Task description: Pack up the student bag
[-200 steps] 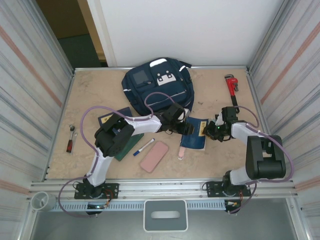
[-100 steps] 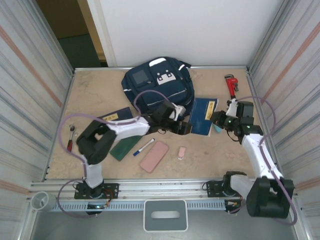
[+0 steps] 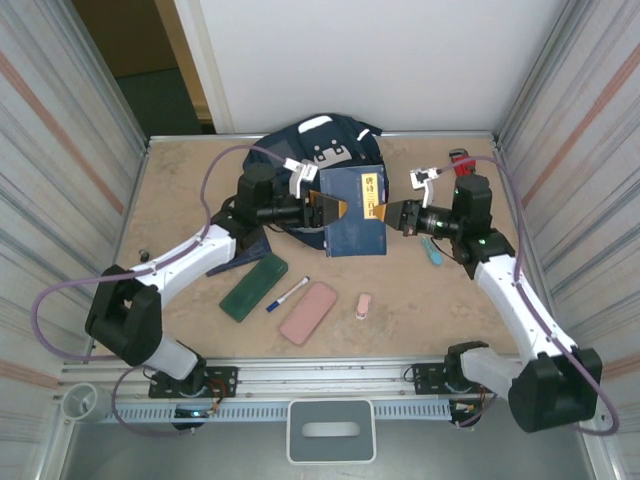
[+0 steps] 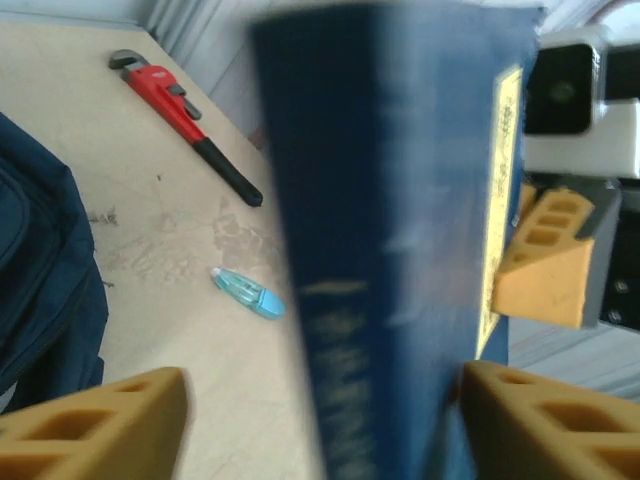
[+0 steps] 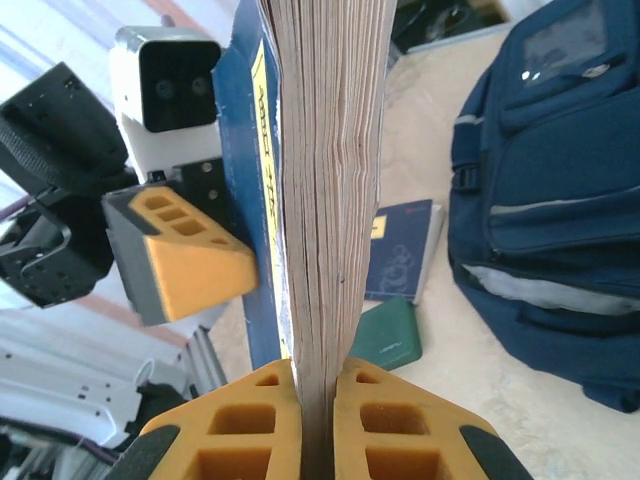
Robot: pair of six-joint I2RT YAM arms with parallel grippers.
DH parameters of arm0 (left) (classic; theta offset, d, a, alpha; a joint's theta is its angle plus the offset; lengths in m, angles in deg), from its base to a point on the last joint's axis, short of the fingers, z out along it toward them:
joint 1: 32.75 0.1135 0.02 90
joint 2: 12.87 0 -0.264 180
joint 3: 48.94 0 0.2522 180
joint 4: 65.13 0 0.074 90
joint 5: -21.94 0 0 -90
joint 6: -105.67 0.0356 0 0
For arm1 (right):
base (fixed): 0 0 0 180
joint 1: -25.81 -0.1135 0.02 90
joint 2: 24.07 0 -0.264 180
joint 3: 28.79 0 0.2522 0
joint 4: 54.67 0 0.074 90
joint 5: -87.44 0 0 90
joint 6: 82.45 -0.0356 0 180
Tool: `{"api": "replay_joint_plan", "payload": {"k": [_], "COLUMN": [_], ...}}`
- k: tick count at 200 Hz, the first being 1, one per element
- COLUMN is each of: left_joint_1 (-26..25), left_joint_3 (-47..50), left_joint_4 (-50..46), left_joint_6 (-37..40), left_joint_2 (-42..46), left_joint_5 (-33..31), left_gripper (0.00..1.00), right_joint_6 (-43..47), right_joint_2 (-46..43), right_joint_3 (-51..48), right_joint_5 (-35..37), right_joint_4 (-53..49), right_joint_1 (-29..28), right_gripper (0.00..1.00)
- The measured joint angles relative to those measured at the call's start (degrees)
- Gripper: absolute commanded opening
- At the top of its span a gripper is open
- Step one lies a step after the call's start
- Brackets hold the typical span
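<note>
My right hand (image 5: 318,420) pinches the blue book (image 3: 355,210) upright beside the student bag (image 5: 560,180); left hand (image 4: 320,420) spread; yellow label (image 5: 258,110) unreadable.

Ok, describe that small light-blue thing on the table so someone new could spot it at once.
Start at the backpack at the table's far edge, then go right to the red wrench by the right wall. Just nearer than the wrench's black handle, right of the raised book, lies a small plastic piece. It alone is pale blue; its neighbours are red or navy.
</note>
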Motion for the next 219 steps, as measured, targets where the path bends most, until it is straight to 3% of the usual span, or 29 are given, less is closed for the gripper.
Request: {"api": "replay_joint_plan", "payload": {"k": [17, 29, 38, 60, 88, 107, 123, 155, 182, 199, 206, 219], "left_joint_1": [0.8, 1.3, 1.4, 2.4, 5.2, 6.4, 6.4, 6.4, 6.4, 6.4, 6.4, 6.4], "left_joint_3": [1.4, 2.3, 2.9, 4.6, 6.6, 7.2, 7.4, 8.0, 8.6, 8.9, 8.9, 8.9], "left_joint_4": [2.1, 4.0, 5.2, 8.2, 15.0, 19.7, 23.4, 29.0, 31.6, 31.6, 31.6, 31.5], "left_joint_6": [-1.5, -3.0, -4.4, -8.2, -15.4, -20.0, -23.2, -28.2, -30.7, -31.7, -32.0, -32.0], "left_joint_2": [0.0, 0.1, 0.3, 1.1, 1.3, 1.3, 1.3, 1.2, 0.5, -0.2, -0.5, -1.1], "left_joint_5": [1.9, 2.8, 2.9, 2.4, 0.5, -1.0, -1.8, -2.9, -4.1, -4.8, -5.0, -5.6], "left_gripper": [0.18, 0.07, 0.03, 0.0, 0.0, 0.0, 0.0, 0.0, 0.0, 0.04, 0.08, 0.24], "right_joint_6": [-0.1, -0.4, -1.3, -4.2, -10.3, -14.6, -17.2, -24.4, -29.6, -31.6, -32.1, -32.9], "right_joint_2": [3.1, 5.0, 6.1, 6.7, 5.9, 6.6, 8.0, 9.7, 11.3, 11.6, 11.6, 11.6], "right_joint_3": [0.6, 1.1, 1.3, 1.3, -2.6, -5.5, -6.4, -7.9, -8.0, -8.0, -8.0, -8.0], "right_joint_5": [-0.2, 0.1, 0.4, 2.0, 3.5, 4.7, 5.6, 7.9, 10.9, 12.7, 13.4, 14.2], "right_joint_4": [0.8, 0.7, 0.6, 0.8, 7.9, 12.2, 16.6, 27.7, 36.1, 38.8, 39.7, 40.3], "right_joint_1": [-0.8, -0.8, -0.8, -0.5, -0.9, -3.2, -6.1, -9.2, -10.1, -10.6, -10.6, -10.4], "right_gripper": [0.01, 0.2, 0.41, 0.67, 0.87, 0.95, 0.96, 0.89, 0.47, 0.3, 0.22, 0.06]}}
